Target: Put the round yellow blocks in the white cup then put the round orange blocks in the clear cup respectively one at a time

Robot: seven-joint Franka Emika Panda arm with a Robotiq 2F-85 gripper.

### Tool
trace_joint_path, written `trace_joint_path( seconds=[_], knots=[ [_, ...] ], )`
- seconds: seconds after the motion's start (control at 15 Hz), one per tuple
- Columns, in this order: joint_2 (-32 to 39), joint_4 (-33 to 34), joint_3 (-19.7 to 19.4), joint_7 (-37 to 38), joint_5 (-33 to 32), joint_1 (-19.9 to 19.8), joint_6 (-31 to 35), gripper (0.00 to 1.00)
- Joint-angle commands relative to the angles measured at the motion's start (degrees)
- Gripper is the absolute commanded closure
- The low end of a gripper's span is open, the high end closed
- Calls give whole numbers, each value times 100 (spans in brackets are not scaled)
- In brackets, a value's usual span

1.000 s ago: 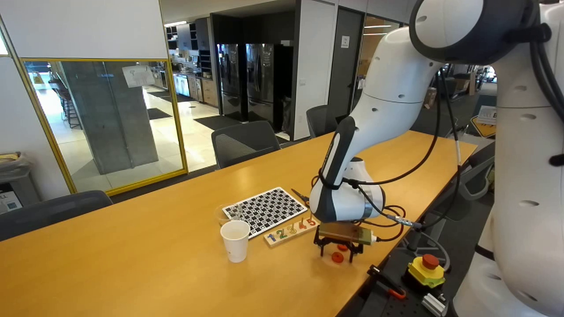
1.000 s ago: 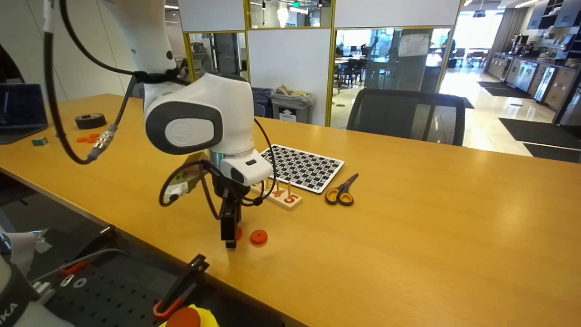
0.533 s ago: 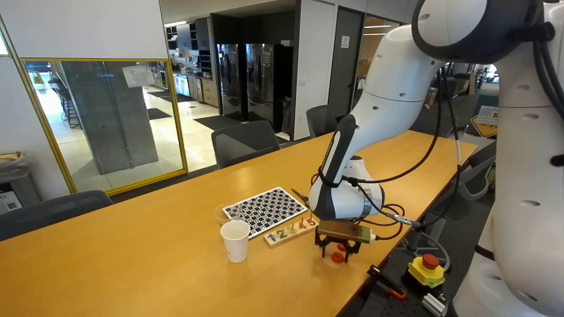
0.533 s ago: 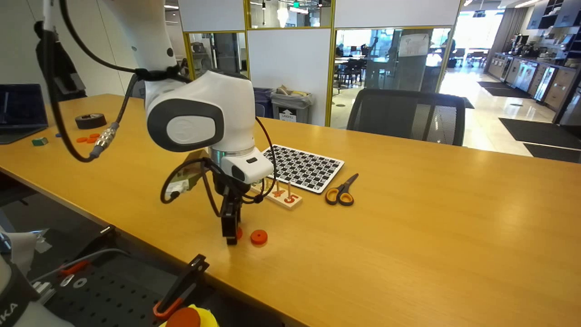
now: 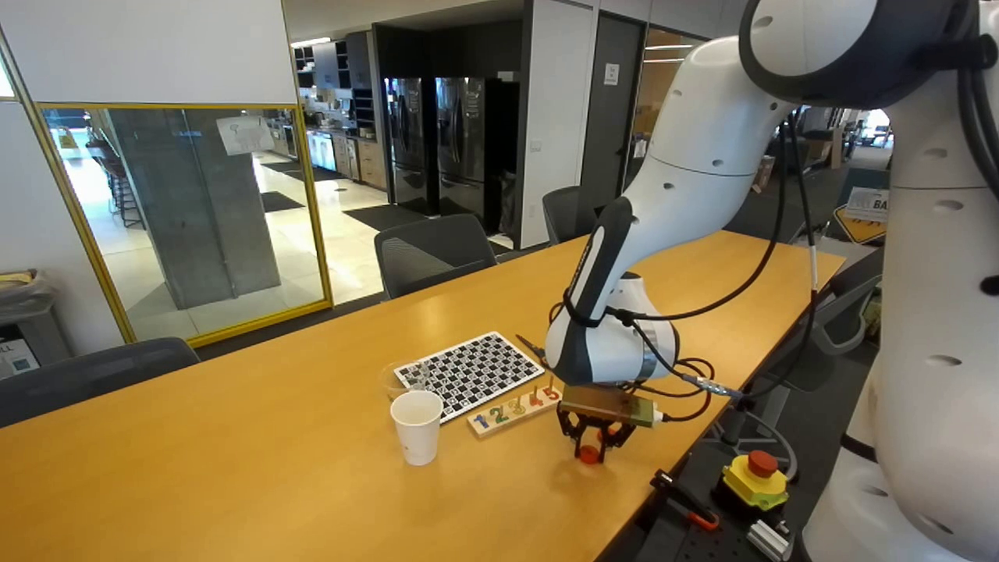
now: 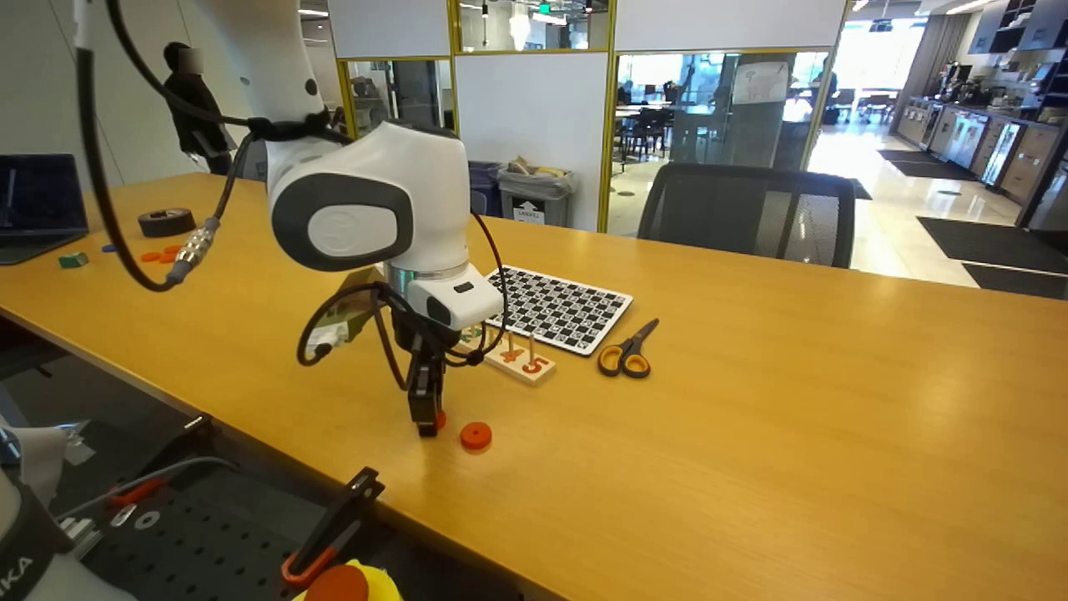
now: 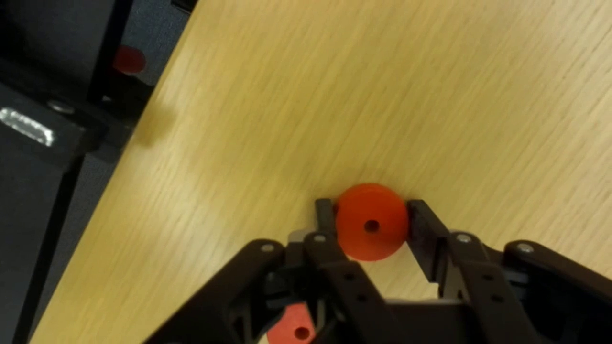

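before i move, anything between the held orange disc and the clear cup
Yes: the number board with upright pegs, then part of the checkered board, lie roughly between the held disc and the clear cup; the white cup stands nearby.

We are seeing red-orange on the round blocks (image 7: 385,217), white on the paper cup (image 5: 418,433) and black on the gripper (image 7: 369,210). We are noting black-and-white squares on the checkerboard (image 5: 472,375) and black with orange on the scissors (image 6: 634,343).

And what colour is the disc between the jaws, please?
The disc is red-orange, clearest in the wrist view.
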Motion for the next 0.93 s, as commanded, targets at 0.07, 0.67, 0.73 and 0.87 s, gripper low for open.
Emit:
trace_joint_path(
  seconds=[0.07, 0.67, 0.73, 0.87],
  knots=[
    [-565, -152, 108, 342, -543, 67, 103, 83],
    [-1238, 474, 13, 817, -1326, 869, 267, 83],
    [-1132, 658, 30, 948, -1472, 918, 270, 83],
    [-929, 1063, 65, 1112, -1680, 1007, 184, 83]
  ],
)
